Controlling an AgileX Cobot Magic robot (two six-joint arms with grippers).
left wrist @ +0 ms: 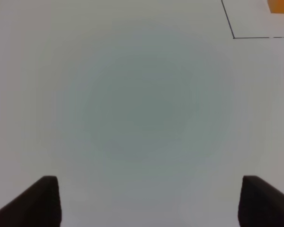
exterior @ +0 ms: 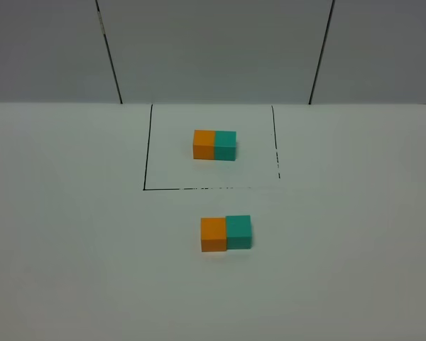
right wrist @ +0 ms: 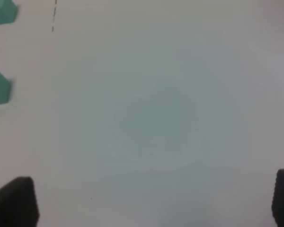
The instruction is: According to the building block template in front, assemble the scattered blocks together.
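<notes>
So the building block template [exterior: 214,145] sits inside the black outlined square [exterior: 148,153] on the white worktop [exterior: 71,234], orange half on the left, teal half on the right, joined flush, a bit toward the far side of the square.

Using the template as landmark: the two scattered blocks are just outside the square's near edge, straight in front of the template. Orange cube [exterior: 214,234] on the left, teal cube [exterior: 238,231] on the right, touching side by side, same color order as the template. Not perfectly flush tho, the teal one sits a touch further back than the orange one.

Left pincer [left wrist: 149,201]: only its two dark tips show in the wrist cam, spread apart w/ nothing between them, over bare worktop. A corner of the square and a sliver of orange show at the frame edge, so it's off to the side of the template, well apart.

Right pincer [right wrist: 154,201]: tips wide apart too, empty, over bare worktop. Teal bits of the template and the teal cube peek in at the frame edge, so it's also well clear.

Neither pincer shows up in the high cam. Behind the worktop there's a grey paneled wall [exterior: 213,50].
</notes>
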